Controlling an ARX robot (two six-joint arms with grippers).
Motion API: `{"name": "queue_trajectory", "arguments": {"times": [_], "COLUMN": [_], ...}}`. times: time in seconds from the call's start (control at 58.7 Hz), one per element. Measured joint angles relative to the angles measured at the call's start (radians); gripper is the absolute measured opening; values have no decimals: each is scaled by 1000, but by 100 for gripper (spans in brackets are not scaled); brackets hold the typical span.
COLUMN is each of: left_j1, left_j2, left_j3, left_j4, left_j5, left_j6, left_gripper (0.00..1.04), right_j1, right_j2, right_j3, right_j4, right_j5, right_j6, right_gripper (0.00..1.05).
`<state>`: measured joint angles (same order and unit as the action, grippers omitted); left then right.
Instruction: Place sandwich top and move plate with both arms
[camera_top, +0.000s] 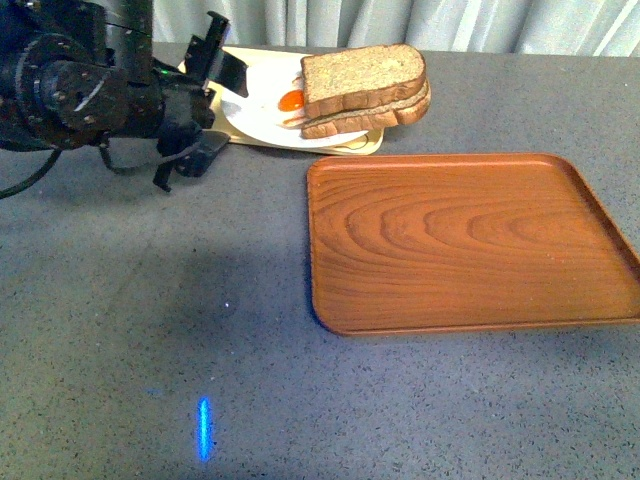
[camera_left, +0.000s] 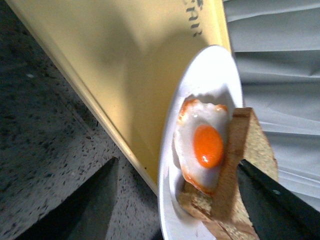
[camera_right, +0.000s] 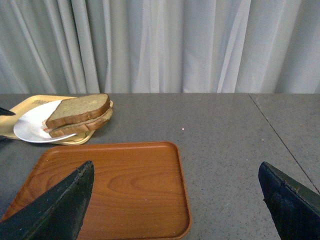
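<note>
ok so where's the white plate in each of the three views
Front view: the plate is at the far upper middle, beside the left gripper, under the sandwich.
Left wrist view: the plate's rim runs down the middle, with the fried egg on it.
Right wrist view: the plate is at the far left, beyond the wooden tray.
Shared landmark: the cream tray under the plate.

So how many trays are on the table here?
2. A brown wooden tray lies bare near the front right, and a cream tray sits at the back under the white plate holding the sandwich. None seem hidden.
</note>
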<state>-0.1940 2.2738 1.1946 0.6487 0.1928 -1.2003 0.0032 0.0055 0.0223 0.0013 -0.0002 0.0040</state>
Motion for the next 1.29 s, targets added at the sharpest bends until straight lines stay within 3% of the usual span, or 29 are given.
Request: {"name": "queue_trajectory", "arguments": {"times": [0.119, 0.221, 0.323, 0.443, 0.562, 0.766, 0.953, 1.294], "left_j1": [20, 42, 62, 96, 108, 125, 192, 192], "left_j2": [-133, -256, -332, -441, -549, -716, -893, -1282], "left_j3": [-164, -338, -555, -721, -833, -960, -1056, -1132], "left_j4": [87, 205, 561, 708, 708, 663, 576, 269], "left_j5": [5, 9, -246, -296, -274, -251, -200, -193], "left_j6": [16, 77, 434, 855, 1081, 1170, 1183, 1189], "left_gripper": [97, 94, 77, 57, 36, 2, 2, 2], "right_j1": [0, 0, 0, 0, 0, 0, 0, 0], "right_j2": [0, 0, 0, -1, -1, -1, -1, -1], "right_j3": [0, 0, 0, 0, 0, 0, 0, 0], "right_j4": [0, 0, 0, 0, 0, 0, 0, 0], "right_j5": [0, 0, 0, 1, 0, 0, 0, 0], "right_j6": [0, 0, 0, 0, 0, 0, 0, 0], "right_gripper": [96, 96, 96, 96, 96, 96, 96, 96]}}
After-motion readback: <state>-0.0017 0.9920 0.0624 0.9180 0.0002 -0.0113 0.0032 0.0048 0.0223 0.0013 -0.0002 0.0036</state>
